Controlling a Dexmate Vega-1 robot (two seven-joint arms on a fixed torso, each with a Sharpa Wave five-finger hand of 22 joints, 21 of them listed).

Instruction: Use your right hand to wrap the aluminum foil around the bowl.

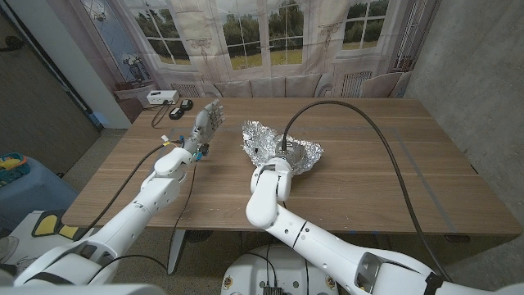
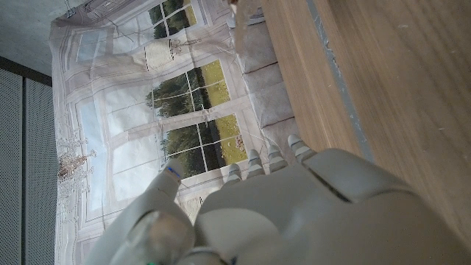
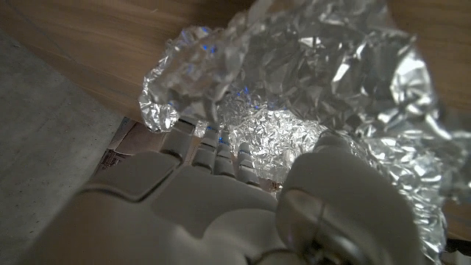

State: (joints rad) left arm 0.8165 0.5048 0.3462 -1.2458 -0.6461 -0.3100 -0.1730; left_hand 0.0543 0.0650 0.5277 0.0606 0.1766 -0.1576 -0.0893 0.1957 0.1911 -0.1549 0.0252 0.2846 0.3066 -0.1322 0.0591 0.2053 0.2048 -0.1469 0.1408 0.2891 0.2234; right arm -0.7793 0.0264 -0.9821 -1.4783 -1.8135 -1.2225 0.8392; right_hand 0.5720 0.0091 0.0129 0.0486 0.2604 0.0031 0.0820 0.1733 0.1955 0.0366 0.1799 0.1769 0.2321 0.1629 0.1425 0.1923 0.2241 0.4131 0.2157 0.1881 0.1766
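Crumpled aluminum foil (image 1: 274, 139) sits mid-table, heaped over the bowl, which is hidden beneath it. My right hand (image 1: 282, 162) is at the near side of the heap, mostly covered by its own wrist in the head view. In the right wrist view the right hand (image 3: 221, 199) reaches into the foil (image 3: 309, 81). Its fingers (image 3: 213, 151) are buried in the folds and its thumb (image 3: 327, 158) is apart from them, not pinching the foil. My left hand (image 1: 209, 121) is raised above the table to the left of the foil, with its fingers (image 2: 272, 158) apart, holding nothing.
A white box (image 1: 160, 97) and small dark items (image 1: 180, 111) lie at the far left corner of the table (image 1: 393, 180). A black cable (image 1: 385, 139) arcs from my right wrist over the table's right half.
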